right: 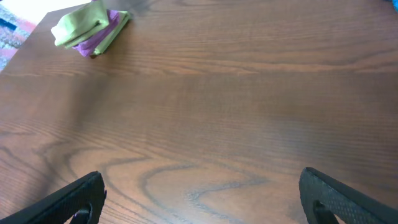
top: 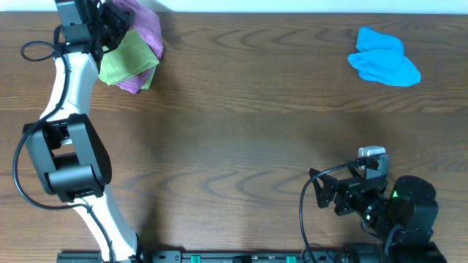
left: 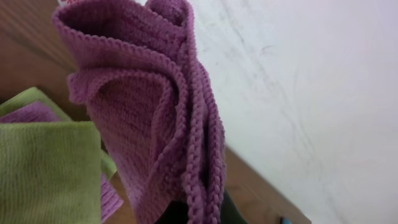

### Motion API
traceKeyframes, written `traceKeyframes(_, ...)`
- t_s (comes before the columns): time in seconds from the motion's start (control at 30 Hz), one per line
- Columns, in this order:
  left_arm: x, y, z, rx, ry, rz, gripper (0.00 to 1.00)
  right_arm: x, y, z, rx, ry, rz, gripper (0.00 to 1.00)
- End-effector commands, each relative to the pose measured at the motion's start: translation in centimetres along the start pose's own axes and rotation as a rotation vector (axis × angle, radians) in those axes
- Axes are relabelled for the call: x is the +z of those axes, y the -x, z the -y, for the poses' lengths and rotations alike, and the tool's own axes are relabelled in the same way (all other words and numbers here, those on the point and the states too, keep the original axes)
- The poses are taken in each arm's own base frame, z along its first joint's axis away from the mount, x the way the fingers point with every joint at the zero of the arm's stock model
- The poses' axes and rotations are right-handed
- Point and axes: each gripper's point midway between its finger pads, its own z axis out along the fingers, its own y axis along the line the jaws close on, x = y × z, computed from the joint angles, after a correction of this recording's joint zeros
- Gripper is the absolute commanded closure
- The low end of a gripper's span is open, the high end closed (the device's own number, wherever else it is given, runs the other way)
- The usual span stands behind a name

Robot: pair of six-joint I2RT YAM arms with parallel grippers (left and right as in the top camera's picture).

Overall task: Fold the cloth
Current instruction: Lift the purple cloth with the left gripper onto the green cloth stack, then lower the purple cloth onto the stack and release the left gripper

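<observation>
At the far left corner of the wooden table (top: 234, 109), the cloth (top: 145, 28) is held bunched in the left gripper (top: 108, 28), whose jaws are clamped shut on a gathered fold. In the left wrist view the lilac-purple fabric is seen rising in thick folds with ribbed edges, straight from the dark fingers (left: 233, 214), which are mostly hidden by it. A lime-green cloth (top: 128, 62) is draped just below the grip. More purple fabric is seen poking out from beneath its lower edge, though whether that is the same piece cannot be told. A crumpled blue cloth (top: 384, 57) is seen lying at the far right of the table, well apart from the pile. The right gripper (top: 322, 194) is seen low at the near right edge, pointed across the wood toward the pile. Its fingers (right: 71, 199) are spread wide, with nothing held between them.
</observation>
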Motion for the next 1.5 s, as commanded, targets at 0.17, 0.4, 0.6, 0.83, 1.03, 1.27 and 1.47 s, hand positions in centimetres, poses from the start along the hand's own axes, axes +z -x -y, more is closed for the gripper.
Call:
traceKeyframes(0.17, 0.0, -0.4, -1.4, 0.092, 0.075, -0.031, 0.94, 0.0, -0.1, 0.1, 0.020, 0.000, -0.001, 0.01)
traceKeyframes(0.4, -0.5, -1.5, -4.3, 0.125, 0.204, -0.067, 0.94, 0.0, -0.2, 0.1, 0.020, 0.000, -0.001, 0.01)
traceKeyframes(0.6, -1.1, -1.8, -6.4, 0.147, 0.305, -0.074, 0.94, 0.0, -0.2, 0.1, 0.020, 0.000, -0.001, 0.01)
traceKeyframes(0.83, -1.6, -1.8, -8.2, 0.182, 0.396, -0.068, 0.94, 0.0, -0.2, 0.1, 0.020, 0.000, -0.001, 0.01)
traceKeyframes(1.03, -1.8, -2.1, -9.7, 0.194, 0.450, -0.070, 0.91, 0.0, -0.2, 0.1, 0.020, 0.000, -0.001, 0.01)
traceKeyframes(1.27, -1.6, -2.3, -10.8, 0.222, 0.484, -0.081, 0.84, 0.0, -0.2, 0.1, 0.020, 0.000, -0.001, 0.01)
traceKeyframes(1.47, -1.8, -2.0, -11.2, 0.236, 0.507, -0.071, 0.76, 0.0, -0.1, 0.1, 0.020, 0.000, -0.001, 0.01)
